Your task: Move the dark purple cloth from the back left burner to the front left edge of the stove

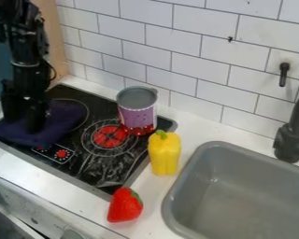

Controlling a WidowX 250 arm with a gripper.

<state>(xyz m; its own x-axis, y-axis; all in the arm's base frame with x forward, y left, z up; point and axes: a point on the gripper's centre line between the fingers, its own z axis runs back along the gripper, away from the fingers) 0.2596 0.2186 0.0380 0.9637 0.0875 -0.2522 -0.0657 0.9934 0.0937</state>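
Dark purple cloth [60, 122] on black stovetop [97, 164]; gripper [24, 125] positioned at the cloth, fingers parted.
Cloth observed spread over the stovetop's left part in the camera view, with the fingertips low over it; contact cannot be determined. Purple-and-red can [137, 112] noted upright at the back of the stovetop, beside the printed red burner. Yellow pepper [164, 156] located on the counter between stovetop and grey sink [194, 191]; red strawberry [123, 207] located by the stovetop's front corner. Black faucet [292, 140] recorded behind the sink.

Purple cloth [60, 122] on black stovetop [89, 170]
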